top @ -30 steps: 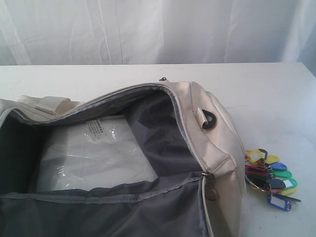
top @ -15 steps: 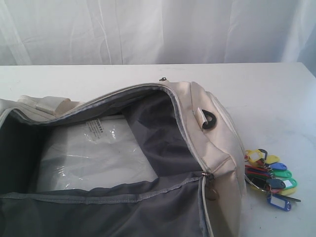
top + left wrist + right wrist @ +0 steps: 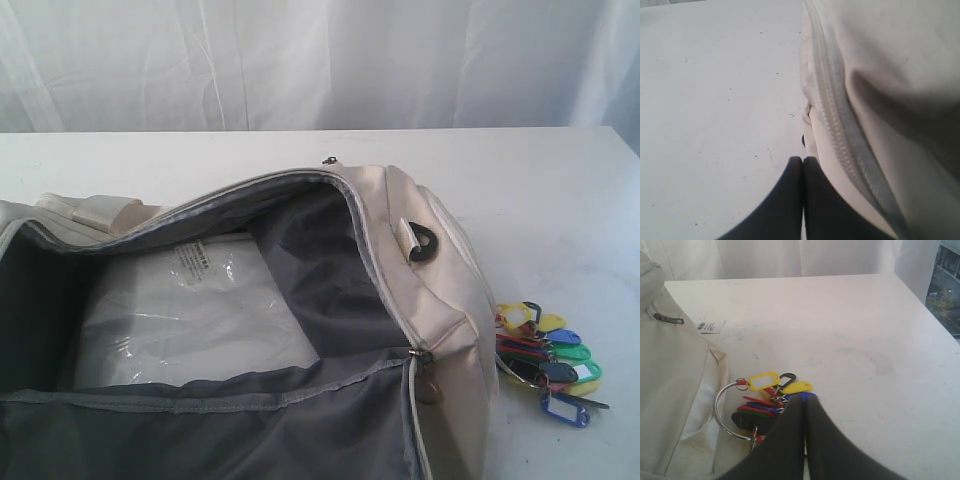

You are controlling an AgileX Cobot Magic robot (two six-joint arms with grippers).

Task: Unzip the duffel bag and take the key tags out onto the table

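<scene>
Exterior view, table: one, white.
Duffel bag: one, unzipped, holding one clear-wrapped packet.
Key tags: one ringed bunch, on table beside bag's end.
Left gripper: pressed together, empty, beside bag.
Right gripper: pressed together, empty, near tags.

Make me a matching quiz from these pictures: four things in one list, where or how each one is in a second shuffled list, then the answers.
Things:
1. duffel bag
2. key tags
3. clear-wrapped packet
4. strap ring

States:
A. lying inside the bag
B. black, on the bag's end
C. unzipped, gaping open
D. on the table beside the bag

Pairs: 1-C, 2-D, 3-A, 4-B
</scene>
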